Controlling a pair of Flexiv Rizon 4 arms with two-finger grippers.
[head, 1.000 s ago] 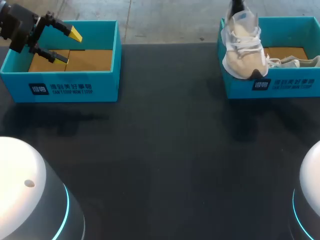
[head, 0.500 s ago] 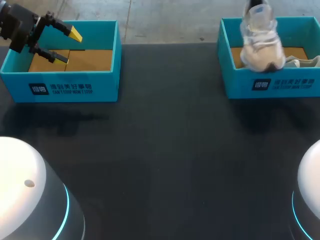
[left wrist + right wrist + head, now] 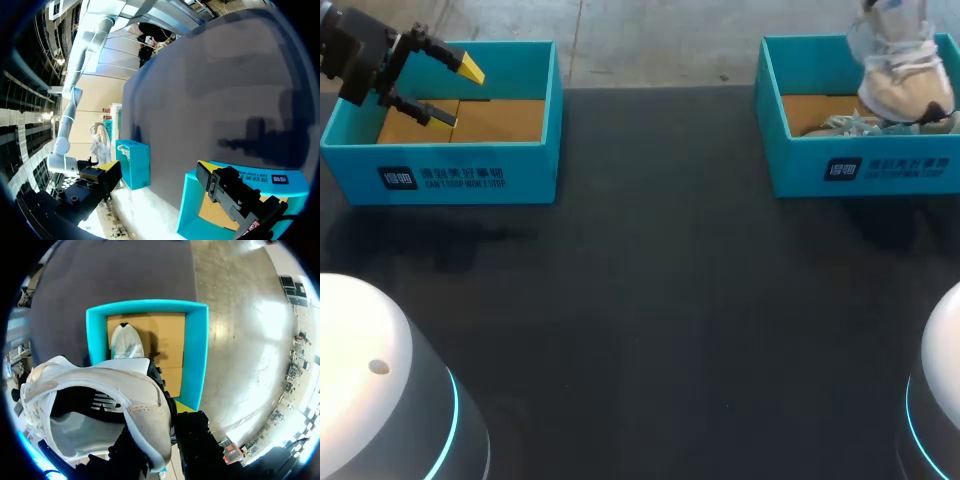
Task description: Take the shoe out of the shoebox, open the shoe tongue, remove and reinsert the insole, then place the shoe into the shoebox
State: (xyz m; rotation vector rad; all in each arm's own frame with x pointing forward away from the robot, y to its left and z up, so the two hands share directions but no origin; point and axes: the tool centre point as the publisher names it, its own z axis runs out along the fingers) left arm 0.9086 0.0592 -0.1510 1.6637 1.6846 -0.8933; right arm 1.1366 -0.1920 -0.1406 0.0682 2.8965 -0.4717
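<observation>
Shoe [image 3: 900, 85] over the shoebox [image 3: 800, 165] — its top cut off.

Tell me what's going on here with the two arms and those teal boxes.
The right gripper is shut on a beige lace-up sneaker, holding it in the air over the right teal cardboard shoebox. A second pale sneaker lies on that box's floor. The left gripper hangs open over the left teal shoebox. Nothing is working the tongue or insole at this moment.
</observation>
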